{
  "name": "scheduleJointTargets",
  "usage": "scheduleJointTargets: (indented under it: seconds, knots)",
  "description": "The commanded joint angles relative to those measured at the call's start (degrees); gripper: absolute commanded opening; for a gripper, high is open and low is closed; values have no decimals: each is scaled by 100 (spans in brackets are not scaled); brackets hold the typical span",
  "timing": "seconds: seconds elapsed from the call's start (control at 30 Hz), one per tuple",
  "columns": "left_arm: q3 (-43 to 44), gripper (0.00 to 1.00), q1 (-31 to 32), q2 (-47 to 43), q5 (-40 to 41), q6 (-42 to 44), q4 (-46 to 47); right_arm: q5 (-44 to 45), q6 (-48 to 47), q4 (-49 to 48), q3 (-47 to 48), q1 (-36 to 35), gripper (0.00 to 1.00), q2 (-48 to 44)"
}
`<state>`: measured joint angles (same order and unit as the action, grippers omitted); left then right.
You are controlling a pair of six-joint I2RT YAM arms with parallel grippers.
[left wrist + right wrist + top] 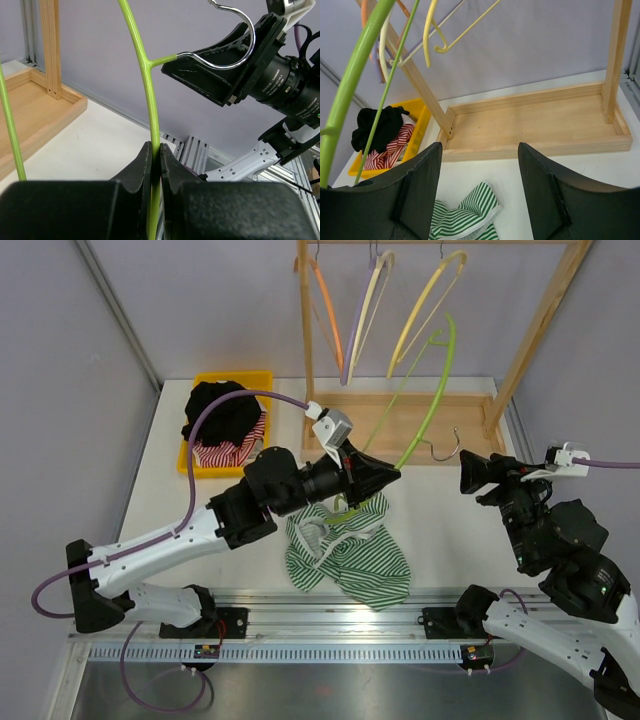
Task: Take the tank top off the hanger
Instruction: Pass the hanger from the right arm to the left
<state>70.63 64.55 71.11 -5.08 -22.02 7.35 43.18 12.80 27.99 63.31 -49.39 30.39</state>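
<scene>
Left gripper point(156, 155) is clamped tight on the thin rod of the green hanger point(152, 100), fingers pressed against it from both sides, holding it up above the middle of the table point(250, 570). Right gripper point(480, 190) has its jaws wide apart with nothing between them. In the left wrist view it sits right behind the hanger's metal hook point(252, 36), but I can't tell if they touch. The tank top point(350, 560), green and white stripes, is crumpled on the table under the left gripper. Its near hem reaches the front edge by the aluminium rail point(300, 615). The hanger's low end hangs in the air well above the fabric, and I can't tell if a strap is hooked on it. For room, there's bare white table to the right of the tank top, towards the right arm, and a strip to its left. The yellow bin point(240, 377) with black and red-striped clothes fills the far left corner. The wooden rack point(305, 340) runs along the far edge with orange, cream and yellow hangers on it. There's fine white print on the right wrist's camera barrel point(280, 75), too small to read.
</scene>
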Motion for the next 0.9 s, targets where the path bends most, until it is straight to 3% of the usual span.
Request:
scheduleJointTargets:
  seconds: [0.0,0.1,0.43,0.63,0.87]
  knots:
    - [214,0,-109,-255,200,-161,398,367,3,101,33,25,69,37]
    - [319,0,-267,-352,280,-381,390,358,21,102,-2,17,69,-7]
    - [2251,0,-1260,394,-203,-320,-1209,340,153,172,-187,25,70,-86]
    - [2763,0,-1692,921,-765,-443,-1412,323,153,190,-214,17,70,-191]
    - [2746,0,-1780,1019,-1100,-584,-1184,402,135,233,-319,25,70,-262]
